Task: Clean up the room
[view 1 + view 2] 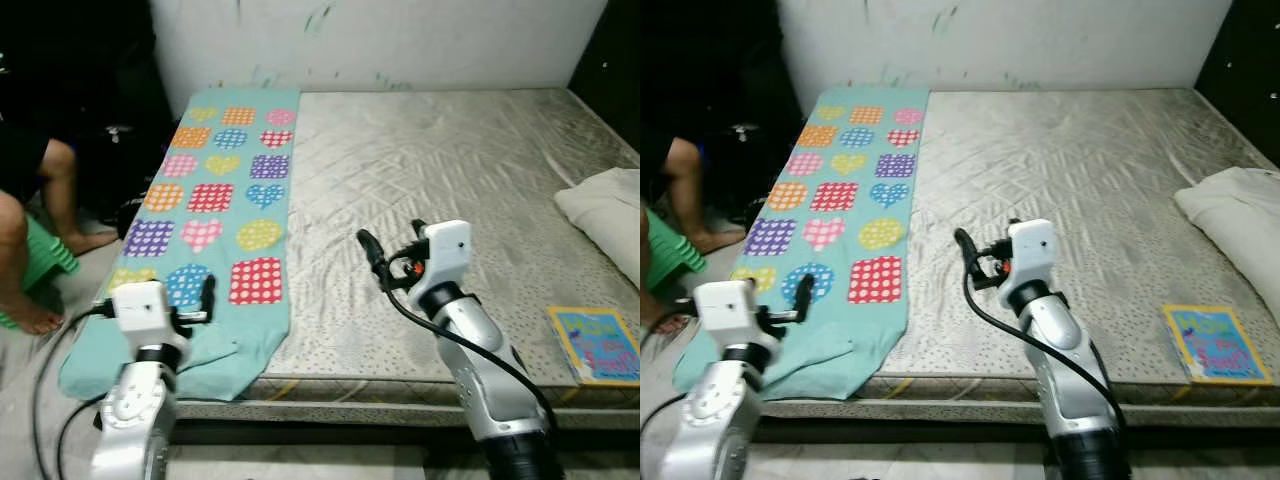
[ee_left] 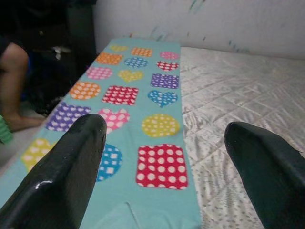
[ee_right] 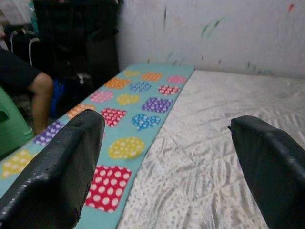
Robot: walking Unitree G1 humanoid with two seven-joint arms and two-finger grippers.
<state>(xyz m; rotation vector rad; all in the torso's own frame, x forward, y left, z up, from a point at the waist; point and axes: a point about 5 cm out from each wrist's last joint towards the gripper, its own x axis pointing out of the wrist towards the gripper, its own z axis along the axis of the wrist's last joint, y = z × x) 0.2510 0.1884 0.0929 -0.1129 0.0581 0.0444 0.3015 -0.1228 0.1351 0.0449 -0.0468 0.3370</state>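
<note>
Your left claw [image 1: 195,300] hovers with fingers apart over the near end of the patterned teal blanket [image 1: 215,200] lying along the bed's [image 1: 430,170] left edge. Your right claw [image 1: 392,252], also spread, hangs above bare mattress. A one-sided pinch could drag the blanket floorward.

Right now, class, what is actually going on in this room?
A humanoid robot stands at the foot of a bare mattress, both arms raised over it. Its left gripper is open above the near end of a turquoise blanket patterned with hearts and squares, which lies along the mattress's left side. The right gripper is open over the bare mattress, holding nothing. A picture book and a white pillow lie at right. A person sits at left.
</note>
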